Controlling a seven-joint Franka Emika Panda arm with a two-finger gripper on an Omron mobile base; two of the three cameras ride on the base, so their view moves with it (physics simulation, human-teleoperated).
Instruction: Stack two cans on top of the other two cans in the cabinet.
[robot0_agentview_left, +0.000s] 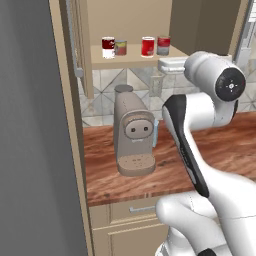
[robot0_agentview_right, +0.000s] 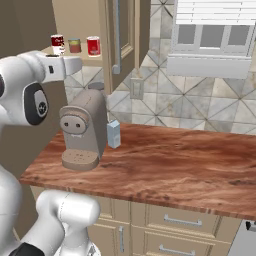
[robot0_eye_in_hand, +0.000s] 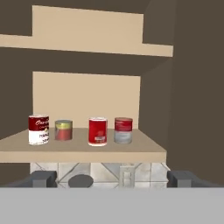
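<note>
- Gripper (robot0_eye_in_hand: 112, 178) fingers are standing wide apart, grasping nothing, short of the cabinet (robot0_eye_in_hand: 83, 152) shelf.
- Four cans are sitting in a row: dark red can (robot0_eye_in_hand: 38, 129), yellow-labelled tin (robot0_eye_in_hand: 64, 130), bright red can (robot0_eye_in_hand: 97, 131), red-banded tin (robot0_eye_in_hand: 123, 130).

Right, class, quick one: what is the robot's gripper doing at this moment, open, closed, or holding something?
Gripper: open and empty, fingers wide apart, facing the cabinet shelf.

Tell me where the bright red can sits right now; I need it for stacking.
The bright red can stands upright on the cabinet shelf, third from the left in the hand view, between the yellow-labelled grey tin and the red-banded grey tin.
</note>
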